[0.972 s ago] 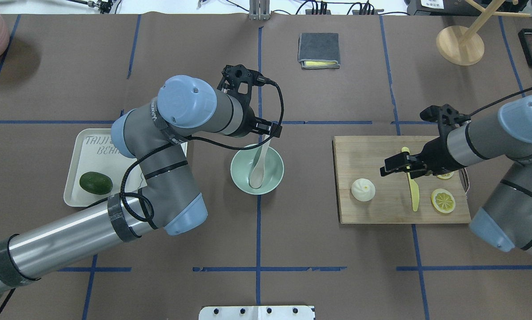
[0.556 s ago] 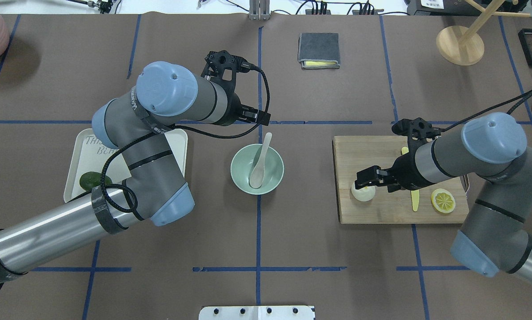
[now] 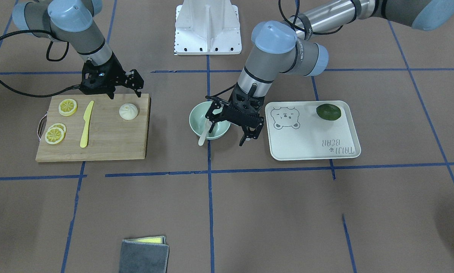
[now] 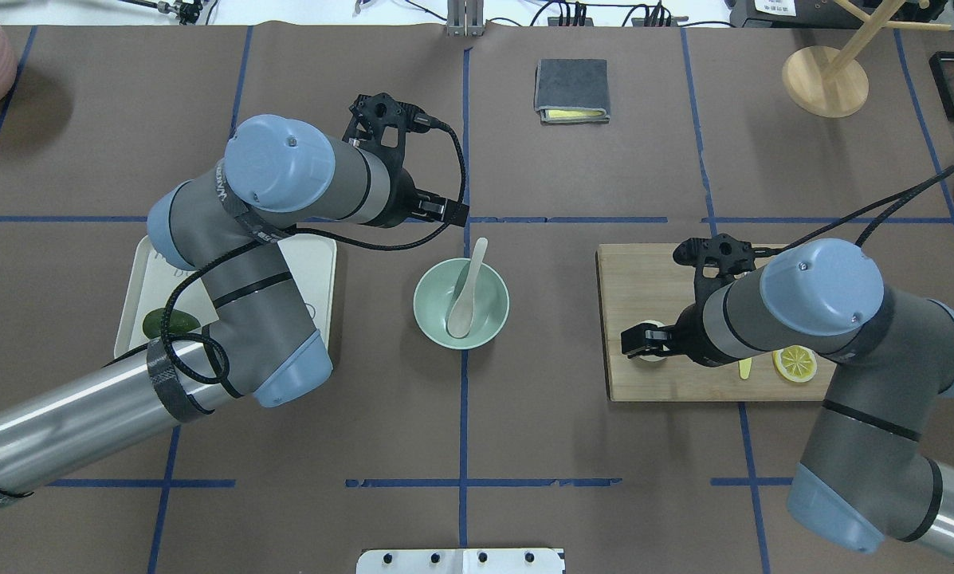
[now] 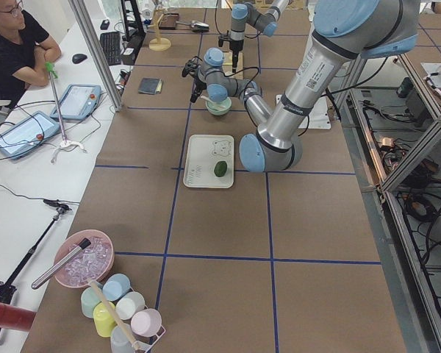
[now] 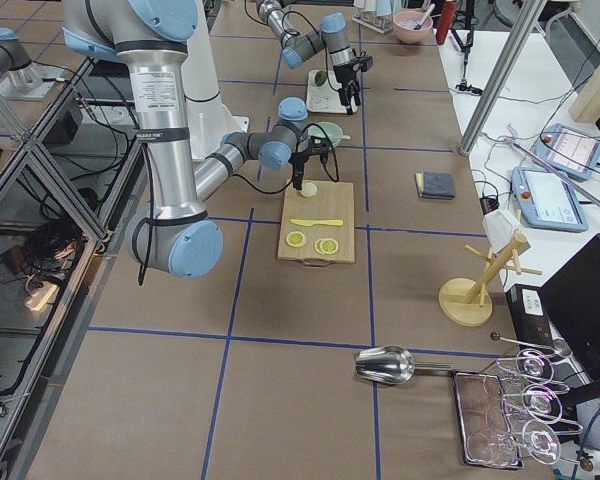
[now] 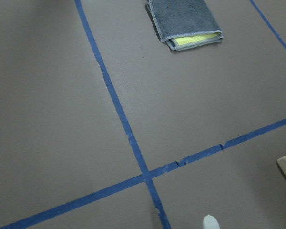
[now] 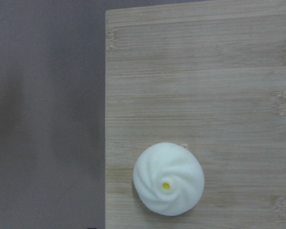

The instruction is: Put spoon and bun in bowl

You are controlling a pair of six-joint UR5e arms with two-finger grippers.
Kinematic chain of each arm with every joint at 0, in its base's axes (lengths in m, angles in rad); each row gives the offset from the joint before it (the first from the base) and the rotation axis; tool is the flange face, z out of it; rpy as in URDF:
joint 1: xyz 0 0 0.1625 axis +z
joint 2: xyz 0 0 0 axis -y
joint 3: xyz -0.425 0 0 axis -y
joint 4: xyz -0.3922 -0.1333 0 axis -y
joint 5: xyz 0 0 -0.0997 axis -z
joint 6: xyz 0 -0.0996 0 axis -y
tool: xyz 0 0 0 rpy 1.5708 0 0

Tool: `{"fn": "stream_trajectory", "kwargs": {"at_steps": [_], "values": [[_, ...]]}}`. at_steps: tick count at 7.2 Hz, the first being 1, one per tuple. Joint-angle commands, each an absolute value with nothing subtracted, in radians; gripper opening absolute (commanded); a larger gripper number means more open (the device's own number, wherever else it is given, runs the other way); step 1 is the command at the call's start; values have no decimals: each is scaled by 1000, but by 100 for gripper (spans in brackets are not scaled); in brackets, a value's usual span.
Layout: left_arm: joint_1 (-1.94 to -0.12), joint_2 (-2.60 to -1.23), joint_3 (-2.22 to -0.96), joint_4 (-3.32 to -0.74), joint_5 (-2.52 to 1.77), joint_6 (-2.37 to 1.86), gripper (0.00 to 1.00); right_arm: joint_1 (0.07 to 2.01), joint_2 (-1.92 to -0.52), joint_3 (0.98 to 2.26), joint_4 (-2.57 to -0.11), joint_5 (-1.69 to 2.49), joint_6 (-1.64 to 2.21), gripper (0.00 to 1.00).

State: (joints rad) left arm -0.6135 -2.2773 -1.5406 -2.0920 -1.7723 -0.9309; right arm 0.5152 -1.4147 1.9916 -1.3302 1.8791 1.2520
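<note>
The pale spoon lies in the mint-green bowl, its handle sticking out over the far rim. In the front view the spoon leans on the bowl. My left gripper is open and empty, just beside the bowl toward the tray. The white bun sits on the cutting board. My right gripper is open and hangs above the bun, apart from it. From overhead the right gripper covers most of the bun. The right wrist view looks straight down on the bun.
On the board lie a yellow knife and lemon slices. A white tray with a dark green fruit stands on the left arm's side. A grey folded cloth and a wooden stand are at the far edge.
My left gripper has opened a little more and drawn back toward the tray. My right gripper has moved across the board to above the bun.
</note>
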Motion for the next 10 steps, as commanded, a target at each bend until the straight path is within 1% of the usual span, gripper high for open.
{"fn": "stream_trajectory", "kwargs": {"at_steps": [1, 4, 6, 7, 9, 10], "values": [[-614, -2275, -1543, -2091, -1772, -931, 99, 476, -1411, 1993, -1385, 1822, 1250, 92], [-615, -2272, -1548, -2089, -1769, -930, 99, 469, -1407, 1980, -1388, 1790, 1244, 89], [-626, -2232, -1581, -2086, -1769, -863, 99, 466, -1405, 1968, -1387, 1775, 1243, 87], [-630, -2230, -1583, -2086, -1767, -853, 99, 465, -1402, 1965, -1388, 1769, 1241, 82], [-632, -2217, -1594, -2086, -1767, -851, 99, 466, -1393, 1954, -1387, 1761, 1239, 65], [-638, -2207, -1600, -2088, -1769, -851, 99, 466, -1391, 1953, -1388, 1759, 1239, 35]]}}
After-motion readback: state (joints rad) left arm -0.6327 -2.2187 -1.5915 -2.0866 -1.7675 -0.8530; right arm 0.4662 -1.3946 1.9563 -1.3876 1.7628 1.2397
